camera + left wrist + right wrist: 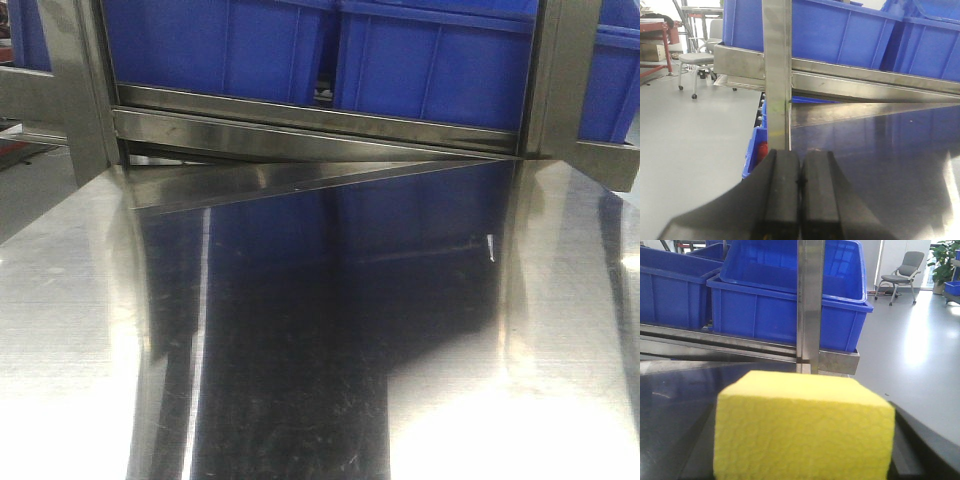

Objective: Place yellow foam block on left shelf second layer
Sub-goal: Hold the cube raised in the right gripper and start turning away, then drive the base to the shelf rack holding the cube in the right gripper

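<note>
Right pincer (807, 460) level, tight around yellow foam block (802, 420) — left pincer (800, 167) closed, empty.

The steel counter (300, 380) is viewed by the front camera from low and close, facing the blue bins (430, 60) on the shelf (300, 128). The same bins are faced by both wrist cameras: the left one from behind the left gripper (800, 167), the right one from just behind the yellow foam block (805, 430), each beside a shelf post (777, 75).
</note>
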You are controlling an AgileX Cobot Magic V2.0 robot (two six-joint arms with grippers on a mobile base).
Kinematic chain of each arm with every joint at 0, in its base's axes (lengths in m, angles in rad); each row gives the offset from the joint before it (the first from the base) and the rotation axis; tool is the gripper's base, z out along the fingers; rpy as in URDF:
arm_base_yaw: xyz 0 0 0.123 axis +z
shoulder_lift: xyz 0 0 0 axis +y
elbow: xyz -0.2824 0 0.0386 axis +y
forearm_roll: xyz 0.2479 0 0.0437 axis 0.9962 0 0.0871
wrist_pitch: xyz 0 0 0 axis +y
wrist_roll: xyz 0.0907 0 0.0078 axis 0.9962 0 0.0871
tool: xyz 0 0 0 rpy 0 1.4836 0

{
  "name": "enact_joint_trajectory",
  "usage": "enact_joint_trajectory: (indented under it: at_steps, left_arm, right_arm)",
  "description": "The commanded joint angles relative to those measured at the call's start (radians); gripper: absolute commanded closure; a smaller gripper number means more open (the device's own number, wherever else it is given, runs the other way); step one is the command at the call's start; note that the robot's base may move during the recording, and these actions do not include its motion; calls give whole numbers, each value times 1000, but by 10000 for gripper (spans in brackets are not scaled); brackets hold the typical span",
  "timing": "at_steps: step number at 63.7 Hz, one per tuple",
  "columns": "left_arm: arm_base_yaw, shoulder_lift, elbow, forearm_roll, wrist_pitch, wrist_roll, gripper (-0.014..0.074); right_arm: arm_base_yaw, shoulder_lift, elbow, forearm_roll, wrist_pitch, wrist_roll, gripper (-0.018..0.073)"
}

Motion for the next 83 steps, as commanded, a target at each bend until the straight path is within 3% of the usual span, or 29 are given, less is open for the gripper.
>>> enact_joint_trajectory:
  at_steps: [1, 83]
  left_arm:
    - [-1, 7, 26, -7, -88, -4, 460]
    - [-1, 7, 26, -7, -88, -4, 460]
  right_arm:
    - [-6, 16, -25, -22, -88, -10, 294]
    - [-6, 17, -25, -22, -83, -10, 294]
